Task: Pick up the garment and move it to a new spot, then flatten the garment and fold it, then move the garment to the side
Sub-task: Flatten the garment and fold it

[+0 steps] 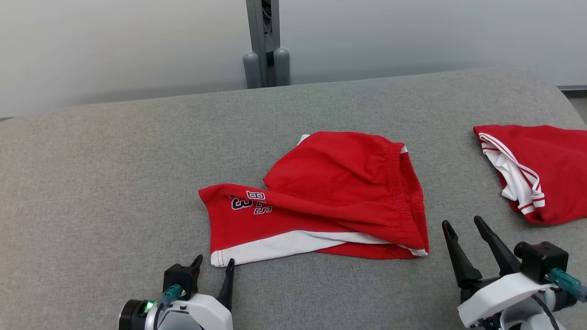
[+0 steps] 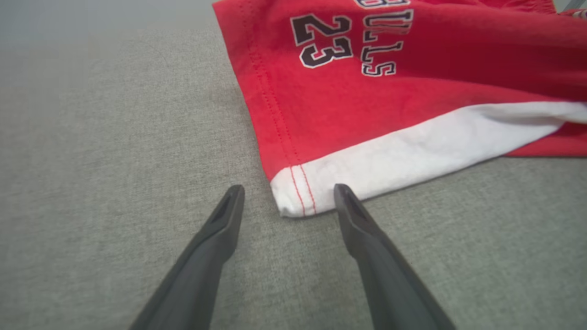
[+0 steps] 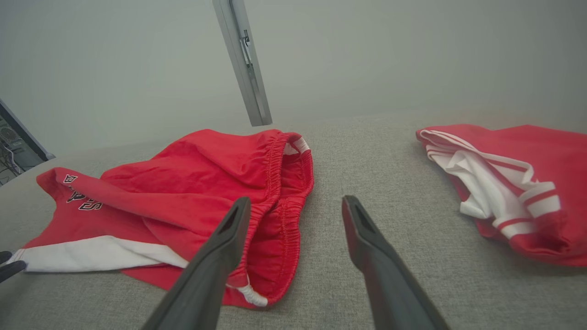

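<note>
One grey padded surface [image 1: 91, 183] bears the crumpled red shorts [image 1: 330, 192] at its middle and a second red garment [image 1: 550, 169] at its right edge. The left gripper [image 1: 214, 261] gapes around the shorts' white hem corner, and the right gripper [image 1: 462, 222] gapes empty beside the waistband.

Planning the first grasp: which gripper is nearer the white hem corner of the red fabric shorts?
Left. The left gripper, fingers open, straddles the white hem corner of the red fabric shorts; the right gripper is apart, off the waistband end.
</note>
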You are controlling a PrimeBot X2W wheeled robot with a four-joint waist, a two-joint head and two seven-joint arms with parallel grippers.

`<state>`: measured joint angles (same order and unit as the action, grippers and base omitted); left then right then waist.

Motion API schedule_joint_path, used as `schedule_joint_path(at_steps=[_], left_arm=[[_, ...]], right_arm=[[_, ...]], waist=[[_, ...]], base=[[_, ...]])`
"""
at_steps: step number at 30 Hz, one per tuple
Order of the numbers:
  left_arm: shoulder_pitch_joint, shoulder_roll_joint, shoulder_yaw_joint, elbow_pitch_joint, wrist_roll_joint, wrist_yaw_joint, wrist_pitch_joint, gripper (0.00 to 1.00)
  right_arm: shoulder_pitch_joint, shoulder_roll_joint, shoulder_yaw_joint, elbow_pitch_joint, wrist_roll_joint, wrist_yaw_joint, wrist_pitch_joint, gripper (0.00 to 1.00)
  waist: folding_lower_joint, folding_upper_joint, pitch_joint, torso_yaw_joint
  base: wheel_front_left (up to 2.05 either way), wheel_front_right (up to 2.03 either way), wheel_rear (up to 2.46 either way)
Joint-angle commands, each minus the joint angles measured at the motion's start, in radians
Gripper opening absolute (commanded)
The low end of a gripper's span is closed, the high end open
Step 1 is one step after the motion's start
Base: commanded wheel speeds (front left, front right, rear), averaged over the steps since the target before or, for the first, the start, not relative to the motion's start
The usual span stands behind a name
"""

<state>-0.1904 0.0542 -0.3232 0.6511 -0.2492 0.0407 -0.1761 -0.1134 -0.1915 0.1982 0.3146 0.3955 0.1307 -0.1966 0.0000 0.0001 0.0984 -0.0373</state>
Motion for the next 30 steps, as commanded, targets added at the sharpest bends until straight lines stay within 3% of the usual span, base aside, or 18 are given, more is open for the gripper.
schedule_joint_path(at_steps=[1, 13, 14, 16, 17, 25, 30], left_arm=[[-0.018, 0.005, 0.000, 0.005, -0.010, 0.000, -0.003, 1.00], [-0.063, 0.000, -0.027, 0.077, -0.047, -0.012, -0.030, 1.00], [-0.068, 0.000, -0.028, 0.080, -0.054, -0.014, -0.032, 0.95], [-0.073, 0.000, -0.035, 0.087, -0.067, -0.022, -0.034, 0.29], [-0.073, -0.001, -0.039, 0.090, -0.074, -0.026, -0.034, 0.02], [-0.079, -0.001, -0.065, 0.105, -0.106, -0.039, -0.054, 0.00], [-0.068, -0.001, -0.057, 0.081, -0.114, -0.024, -0.070, 0.00]], right_arm=[[-0.007, -0.006, -0.005, 0.003, 0.005, 0.000, -0.001, 1.00], [-0.014, -0.001, -0.012, 0.011, 0.000, 0.000, 0.003, 1.00], [-0.014, 0.000, -0.012, 0.011, 0.000, 0.000, 0.003, 1.00], [-0.016, 0.000, -0.012, 0.014, -0.001, 0.000, 0.002, 1.00], [-0.018, 0.001, -0.012, 0.015, -0.001, 0.000, 0.002, 1.00], [-0.020, 0.001, -0.010, 0.030, 0.004, 0.000, -0.002, 1.00], [-0.012, 0.006, -0.004, 0.042, 0.015, 0.000, 0.005, 1.00]], waist=[[0.0000, -0.0001, 0.001, -0.001], [0.0000, -0.0001, 0.012, 0.014], [0.0000, -0.0001, 0.013, 0.015], [0.0000, -0.0001, 0.014, 0.017], [0.0000, -0.0001, 0.014, 0.018], [0.0000, -0.0001, 0.012, 0.021], [0.0000, -0.0001, 0.003, 0.023]], base=[[0.00, 0.00, 0.00], [0.00, 0.00, 0.00], [0.00, 0.00, 0.00], [0.00, 0.00, 0.00], [0.00, 0.00, 0.00], [0.00, 0.00, 0.00], [0.00, 0.00, 0.00]])
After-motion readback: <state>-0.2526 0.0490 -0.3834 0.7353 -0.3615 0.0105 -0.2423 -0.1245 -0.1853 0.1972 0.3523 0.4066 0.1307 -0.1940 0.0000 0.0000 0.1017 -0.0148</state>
